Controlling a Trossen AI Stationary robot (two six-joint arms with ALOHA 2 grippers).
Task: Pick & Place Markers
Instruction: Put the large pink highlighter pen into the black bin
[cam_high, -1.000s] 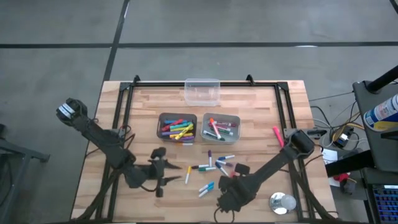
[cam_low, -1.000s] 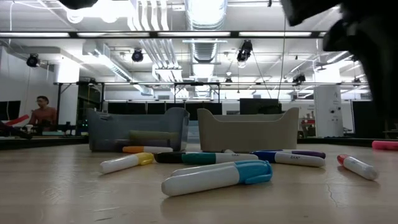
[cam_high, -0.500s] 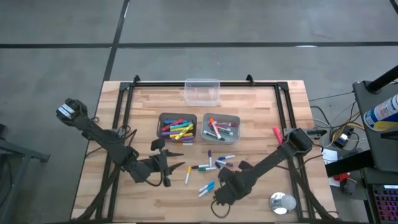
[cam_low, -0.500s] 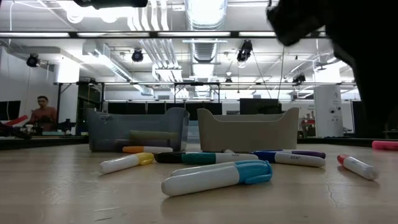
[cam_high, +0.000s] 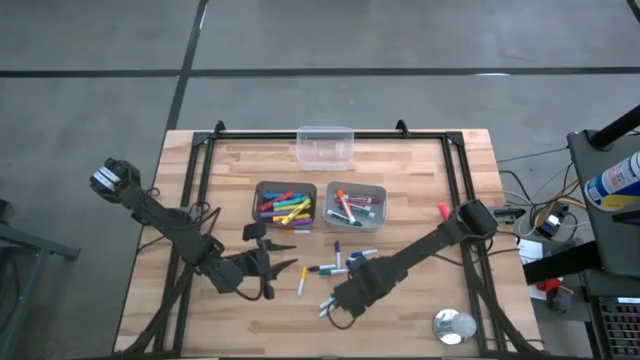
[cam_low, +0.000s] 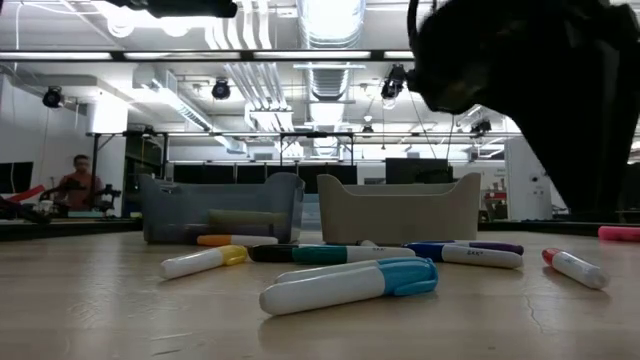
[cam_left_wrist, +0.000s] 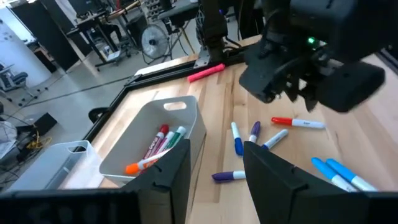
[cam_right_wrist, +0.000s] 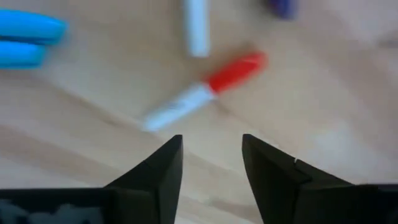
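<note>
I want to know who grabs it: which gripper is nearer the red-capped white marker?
Right. The right gripper hovers open just over the red-capped white marker; the left gripper waits farther off across the loose markers, near the yellow-capped one.

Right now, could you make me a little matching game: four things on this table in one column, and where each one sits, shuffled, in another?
Things:
1. clear plastic box
2. round silver tape roll
3. lone pink marker
4. red-capped white marker

Places:
A. just ahead of the right tool
B. middle of the table's top edge, seen from above
C. alone near the right edge
D. bottom right corner, seen from above

Pairs: 1-B, 2-D, 3-C, 4-A
</note>
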